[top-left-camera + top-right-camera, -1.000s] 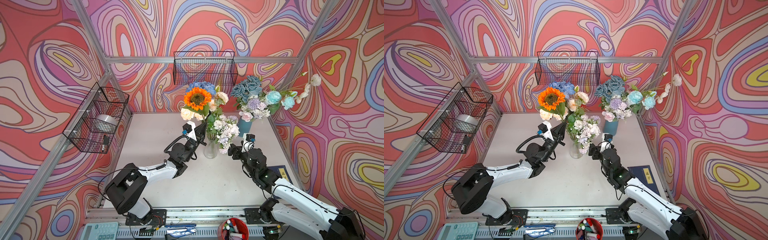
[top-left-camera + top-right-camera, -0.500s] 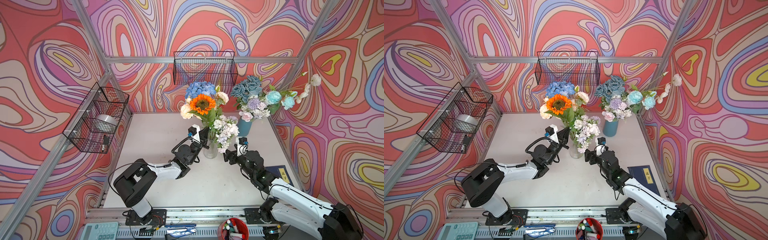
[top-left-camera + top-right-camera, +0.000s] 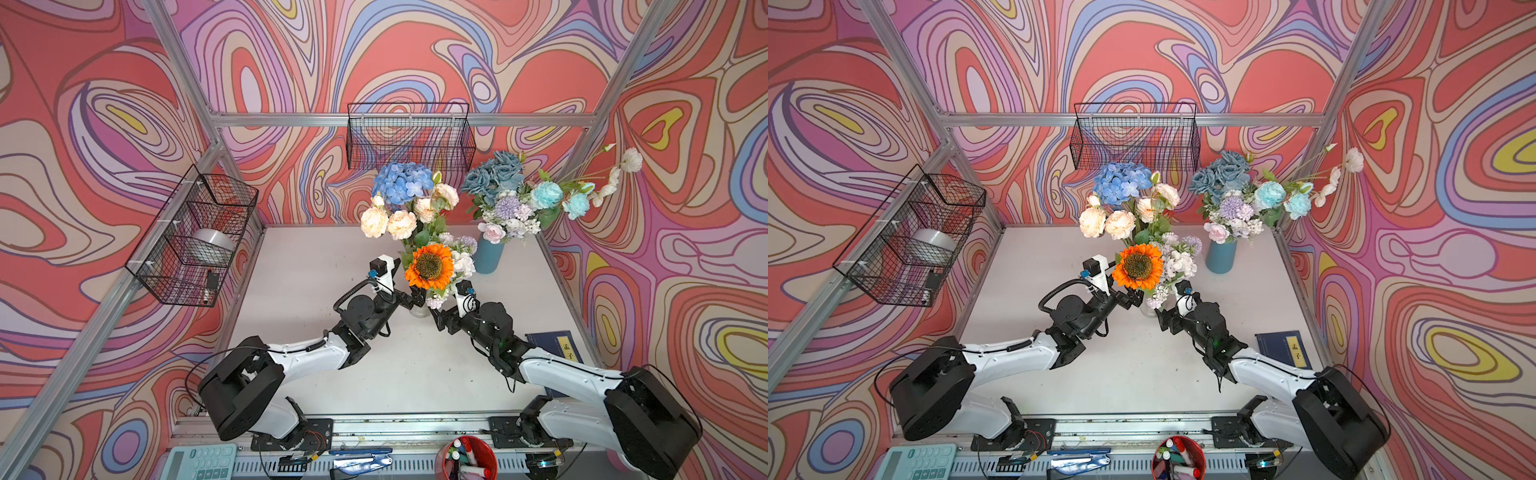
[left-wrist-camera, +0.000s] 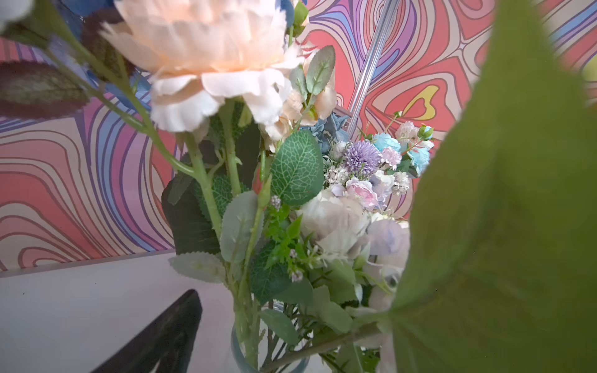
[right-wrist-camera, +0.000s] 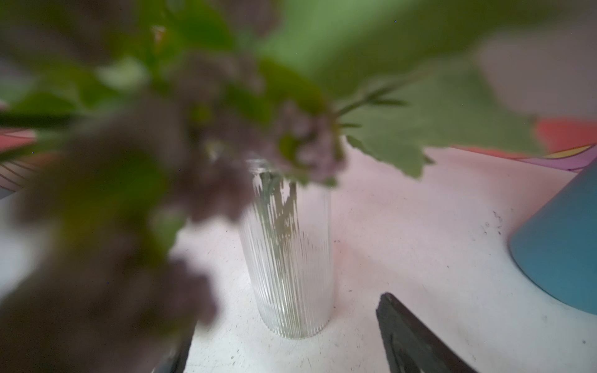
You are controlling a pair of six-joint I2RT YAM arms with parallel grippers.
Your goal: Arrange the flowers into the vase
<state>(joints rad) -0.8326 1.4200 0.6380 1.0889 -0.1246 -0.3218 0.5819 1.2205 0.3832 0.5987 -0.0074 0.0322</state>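
Lower than a second ago, the sunflower [image 3: 429, 266] now stands stem-down in the glass vase [image 5: 290, 252]. My left gripper [image 3: 1133, 300] is spread and off it, and my right gripper [image 3: 436, 321] is spread beside the vase. Behind rise peach roses [image 3: 388, 222] and the hydrangea [image 3: 401, 183]. I see no loose stems on the table [image 3: 316, 274], so the arranging looks nearly done.

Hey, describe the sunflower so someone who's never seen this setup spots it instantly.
Find the white tabletop; near its middle stands a clear ribbed glass vase full of artificial flowers. Low on the bouquet's near side sits the orange sunflower. It alone has orange petals around a dark brown centre; neighbours are peach, white, lilac and blue.
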